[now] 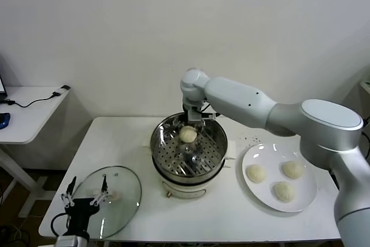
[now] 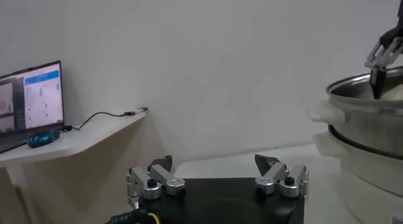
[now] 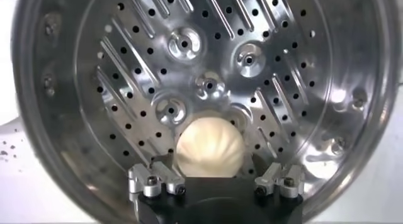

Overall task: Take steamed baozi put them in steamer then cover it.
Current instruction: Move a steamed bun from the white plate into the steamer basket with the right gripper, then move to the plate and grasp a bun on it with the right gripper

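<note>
Glossy white-and-grey rounded arm segments [image 1: 243,101], black wrist block with silver screwed finger mounts [image 3: 154,183].

One baozi [image 1: 188,134] in steamer [image 1: 162,134]; cover [image 1: 124,186] off.

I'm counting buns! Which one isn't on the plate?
The baozi lying in the steamer, beneath the right end effector; the other three sit on the white plate.

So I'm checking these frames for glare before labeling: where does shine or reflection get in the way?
Head view: the steamer tray glints, and the cover reflects light yet stays see-through; the three baozi on the plate read clearly. Right wrist view: bright streaks on the steamer wall, though the baozi between the open right gripper fingers looks matte and sharp. Left wrist view: no real glare.
</note>
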